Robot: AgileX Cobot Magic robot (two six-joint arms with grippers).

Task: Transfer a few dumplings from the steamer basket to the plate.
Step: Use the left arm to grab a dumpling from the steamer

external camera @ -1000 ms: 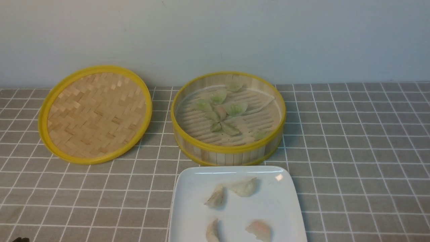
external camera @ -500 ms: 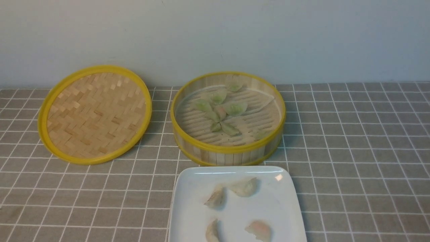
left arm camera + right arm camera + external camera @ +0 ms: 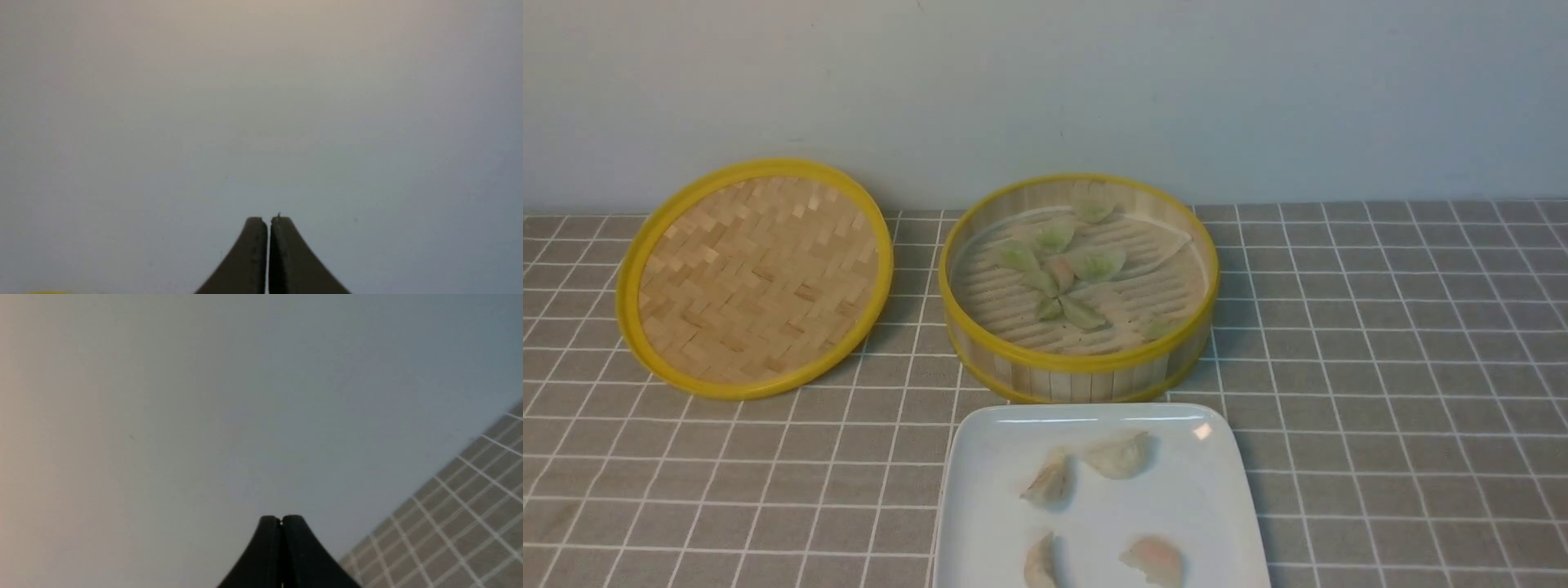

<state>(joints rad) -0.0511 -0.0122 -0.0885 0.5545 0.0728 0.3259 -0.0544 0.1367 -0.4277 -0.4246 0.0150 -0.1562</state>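
Note:
The round bamboo steamer basket point(image 3: 1078, 371) stands at the table's middle back. Several pale green dumplings point(image 3: 1094, 263) lie on its slatted floor, with one pinkish one among them. The white square plate point(image 3: 1176, 506) sits just in front of it and holds several whitish and pinkish dumplings. Neither arm shows in the front view. My left gripper point(image 3: 268, 220) is shut and empty, facing the plain wall. My right gripper point(image 3: 280, 518) is shut and empty, also facing the wall.
The flat woven yellow-rimmed lid point(image 3: 756, 278) leans at the back left, beside the basket. A grey checked cloth point(image 3: 1405, 367) covers the table; a corner of it shows in the right wrist view point(image 3: 470, 506). A pale wall stands behind.
A dark tip at the bottom left corner of the front view one second ago has left the view. The basket, plate and dumplings have not moved.

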